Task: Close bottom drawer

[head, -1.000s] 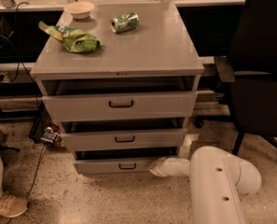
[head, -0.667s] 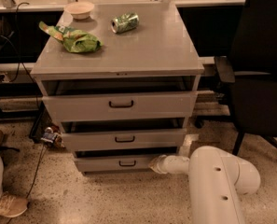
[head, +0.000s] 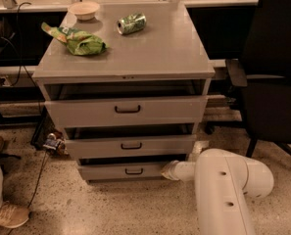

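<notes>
The bottom drawer (head: pixel 130 171) is the lowest of three grey drawers in the cabinet (head: pixel 125 58); its low front with a small dark loop handle (head: pixel 133 171) stands slightly out from the cabinet body. My white arm (head: pixel 223 185) reaches in from the lower right. My gripper (head: pixel 168 171) is at the right end of the bottom drawer's front, touching or very near it. The middle drawer (head: pixel 130 146) and top drawer (head: pixel 127 109) also stand a little open.
On the cabinet top lie a green chip bag (head: pixel 79 39), a green can (head: pixel 132 23) on its side and a small bowl (head: pixel 84 9). A black office chair (head: pixel 270 72) stands at the right. A person's shoe (head: pixel 8 215) and cables (head: pixel 47 146) are on the floor at the left.
The bottom drawer front has moved slightly inward. My gripper has followed it toward the cabinet.
</notes>
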